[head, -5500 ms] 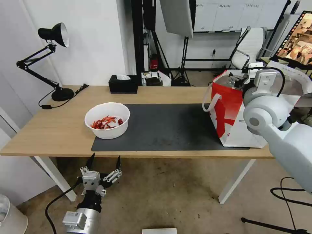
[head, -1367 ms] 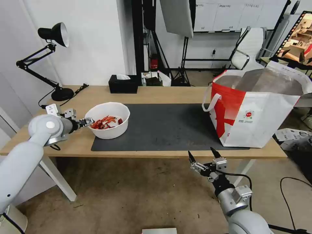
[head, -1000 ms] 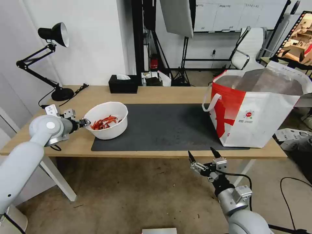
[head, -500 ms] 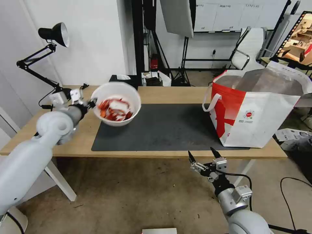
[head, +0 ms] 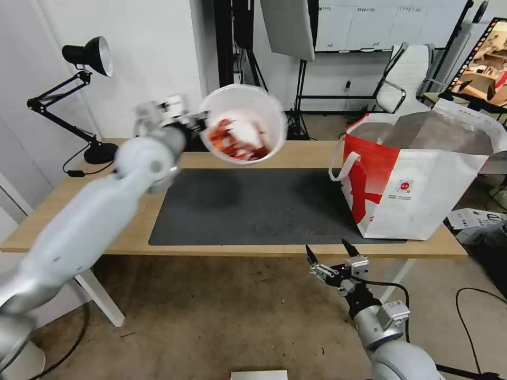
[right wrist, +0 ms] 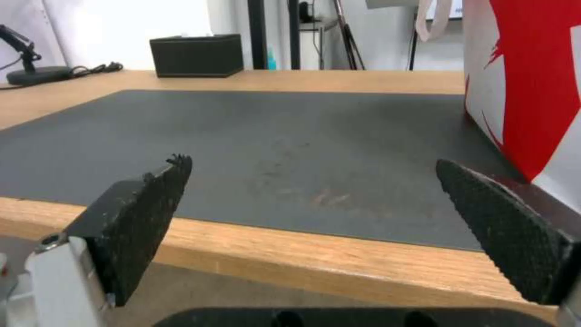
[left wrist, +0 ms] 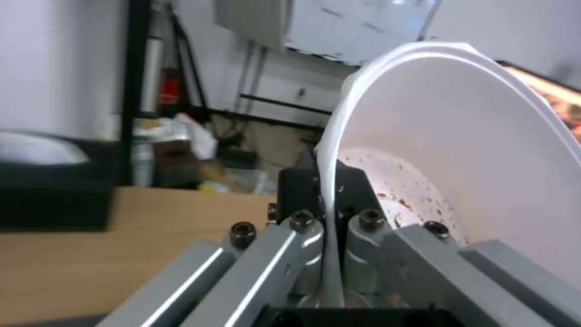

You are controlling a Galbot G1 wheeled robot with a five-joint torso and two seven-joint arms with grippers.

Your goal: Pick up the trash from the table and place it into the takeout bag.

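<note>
A white round bowl (head: 244,124) of red shells hangs tilted high above the back of the table (head: 74,211), its open side facing me. My left gripper (head: 203,120) is shut on the bowl's left rim. In the left wrist view the fingers (left wrist: 306,227) pinch the thin white rim of the bowl (left wrist: 460,150), whose inner wall is speckled red. The takeout bag (head: 417,174), white and red with foil lining, stands open at the table's right end. My right gripper (head: 330,255) hangs open just in front of the table's front edge, a little above the height of its top, and in its wrist view its pads (right wrist: 145,218) are spread wide.
A dark grey mat (head: 264,206) covers the table's middle. A black desk lamp (head: 79,95) stands at the back left, and the black tissue box (right wrist: 197,54) sits at the back edge. Stands, a white chair and cables crowd the floor behind and to the right.
My left arm has lifted the bowl off the mat and carried it up and to the right, toward the bag. The right arm has stayed still since 1.4 s ago.
</note>
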